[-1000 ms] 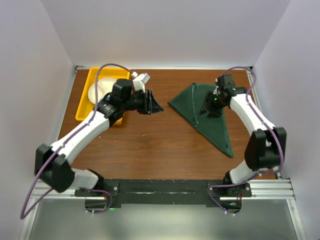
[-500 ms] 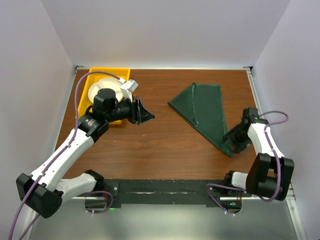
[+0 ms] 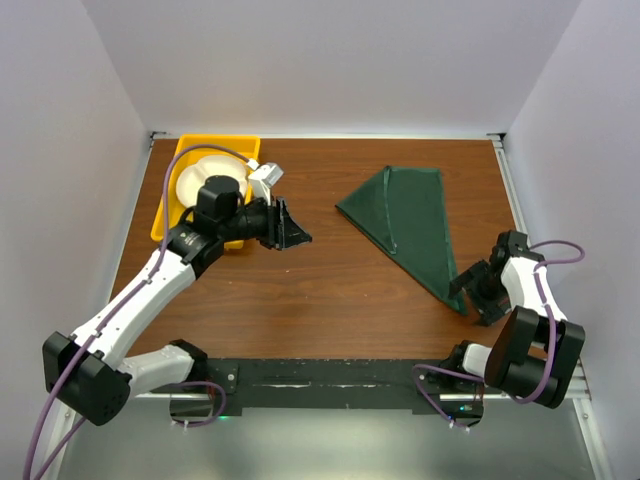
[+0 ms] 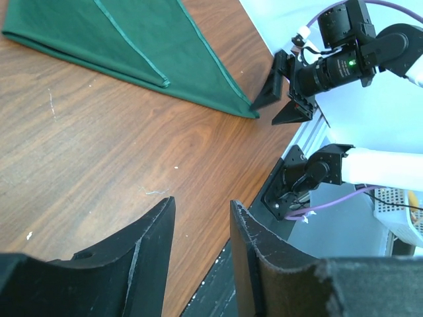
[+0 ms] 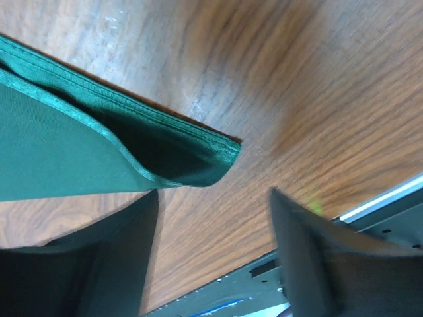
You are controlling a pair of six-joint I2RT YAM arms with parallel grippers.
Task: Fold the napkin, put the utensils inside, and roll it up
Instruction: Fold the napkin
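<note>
The napkin (image 3: 405, 225) is a dark green cloth lying as a flat folded triangle on the right half of the wooden table, its narrow tip toward the front. My right gripper (image 3: 473, 298) stands open just past that tip. In the right wrist view the napkin's corner (image 5: 192, 155) lies just beyond the gripper (image 5: 213, 191), with bare wood between the jaws. My left gripper (image 3: 295, 228) hovers open left of centre, well apart from the cloth, and holds nothing (image 4: 203, 201). The left wrist view shows the napkin (image 4: 119, 39) and the right gripper (image 4: 281, 99). The utensils are out of view.
A yellow tray (image 3: 166, 210) with a white plate (image 3: 195, 178) sits at the back left, partly under my left arm. White walls close in the table on three sides. A black rail (image 3: 330, 380) runs along the front edge.
My right gripper left the upper part of the napkin, travelled to its front tip and opened wider. The left arm shifted slightly; its gripper stayed open. The napkin lies flat.
</note>
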